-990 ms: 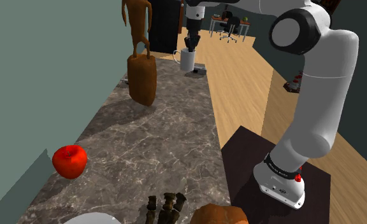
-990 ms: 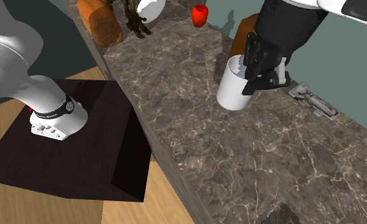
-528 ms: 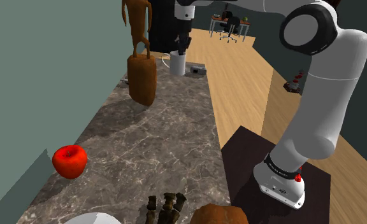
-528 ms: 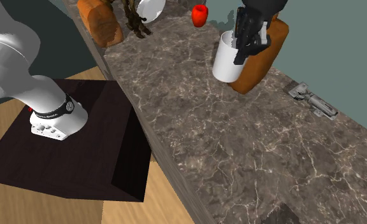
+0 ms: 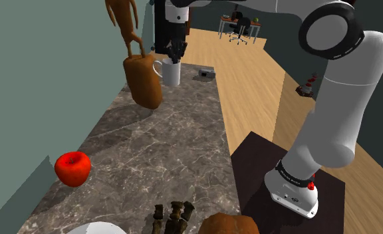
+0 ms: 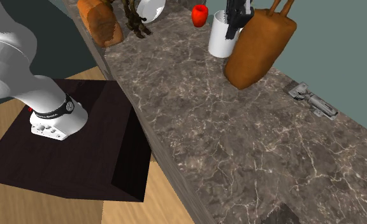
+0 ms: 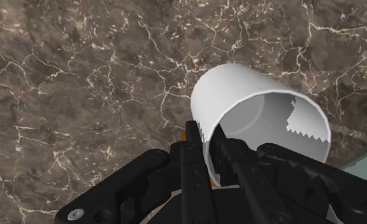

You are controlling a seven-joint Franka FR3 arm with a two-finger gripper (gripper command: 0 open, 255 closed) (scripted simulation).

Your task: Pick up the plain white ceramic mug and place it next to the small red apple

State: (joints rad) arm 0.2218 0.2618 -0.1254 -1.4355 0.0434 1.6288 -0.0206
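The mug (image 5: 171, 72) (image 6: 220, 39) (image 7: 249, 95) was plain white all over, a smooth straight-sided cylinder with a thin rim and a pale grey inside. In the shoulder view its loop handle (image 5: 157, 66) pointed toward that view's left. From the wrist it showed tipped, its open mouth turned toward me, with the dark veined stone of the counter (image 5: 163, 153) (image 6: 239, 153) (image 7: 80, 76) behind it.

My gripper (image 5: 176, 52) (image 6: 234, 22) (image 7: 209, 145) came down onto the rim from above. My two black fingers were drawn close, only the thickness of the mug's wall between them. One finger lay against the outside of the wall and the other reached inside the cup, so I pinched the wall and nothing else.

I held the mug over the far end of the counter in the shoulder view, just beside a brown carved figure (image 5: 142, 80) (image 6: 259, 48). Whether the two touched I could not tell. The small red apple (image 5: 72, 167) (image 6: 201, 15) sat on the stone near the teal wall (image 5: 44, 80), well apart from the mug in the shoulder view.
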